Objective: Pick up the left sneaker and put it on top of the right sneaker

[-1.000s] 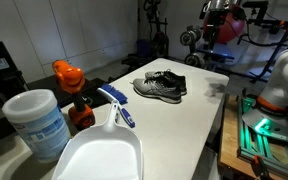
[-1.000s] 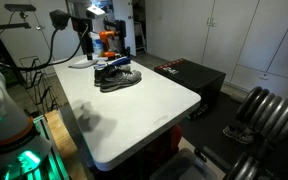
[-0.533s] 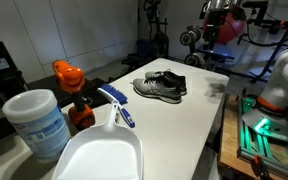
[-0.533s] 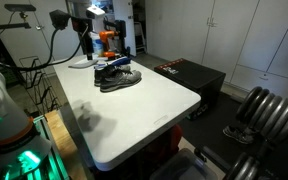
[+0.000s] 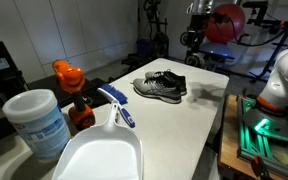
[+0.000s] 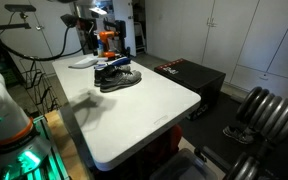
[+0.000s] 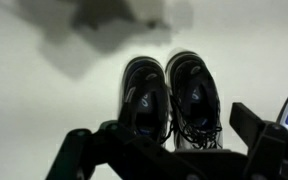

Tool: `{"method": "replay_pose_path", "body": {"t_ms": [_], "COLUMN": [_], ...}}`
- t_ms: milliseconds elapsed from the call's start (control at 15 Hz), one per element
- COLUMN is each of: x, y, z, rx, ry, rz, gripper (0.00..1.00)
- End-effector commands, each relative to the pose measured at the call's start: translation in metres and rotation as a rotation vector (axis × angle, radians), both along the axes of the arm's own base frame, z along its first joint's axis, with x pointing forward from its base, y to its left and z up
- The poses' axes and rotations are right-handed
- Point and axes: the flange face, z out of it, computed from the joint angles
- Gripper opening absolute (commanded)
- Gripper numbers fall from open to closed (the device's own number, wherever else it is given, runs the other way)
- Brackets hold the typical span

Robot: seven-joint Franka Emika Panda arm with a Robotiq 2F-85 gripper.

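Observation:
Two matching grey mesh sneakers with dark laces stand side by side on the white table [image 5: 199,110]. In the wrist view the left sneaker [image 7: 144,97] and the right sneaker [image 7: 195,95] lie touching, directly below my gripper [image 7: 169,150]. The gripper is open and empty, one dark finger on each side of the pair, well above them. In both exterior views the pair [image 5: 161,87] [image 6: 117,74] sits mid-table, and the gripper [image 5: 196,25] hangs high over the sneakers.
A white dustpan with a white handle [image 5: 99,148], a white tub [image 5: 36,120] and an orange object [image 5: 69,77] crowd one end of the table. A black box [image 6: 189,75] stands beside the table. A blue and white brush [image 6: 81,63] lies near the sneakers.
The arm has swung sideways above the table; its shadow on the tabletop has shifted toward the sneakers. The sneakers have not moved.

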Motion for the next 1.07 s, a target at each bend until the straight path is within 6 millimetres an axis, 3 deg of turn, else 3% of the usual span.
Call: {"method": "replay_pose_path", "body": {"t_ms": [0,333,733,800,867,1000], "x": [0.043,0.075,0.093,0.094,0.094,0.095], "y": [0.041,0.057,0.071,0.073,0.074,0.076], "z": [-0.042,-0.091,-0.118,-0.121,-0.123,-0.127], "rx": [-0.022,-0.055,-0.044,-0.046,-0.045,-0.044], "ry": [0.085,0.071,0.077,0.083,0.088,0.095], "rz": [-0.006,0.021,0.045,0.049,0.052,0.055], "gripper": [1.0,1.0,1.0,0.94,0.74,0.57]}}
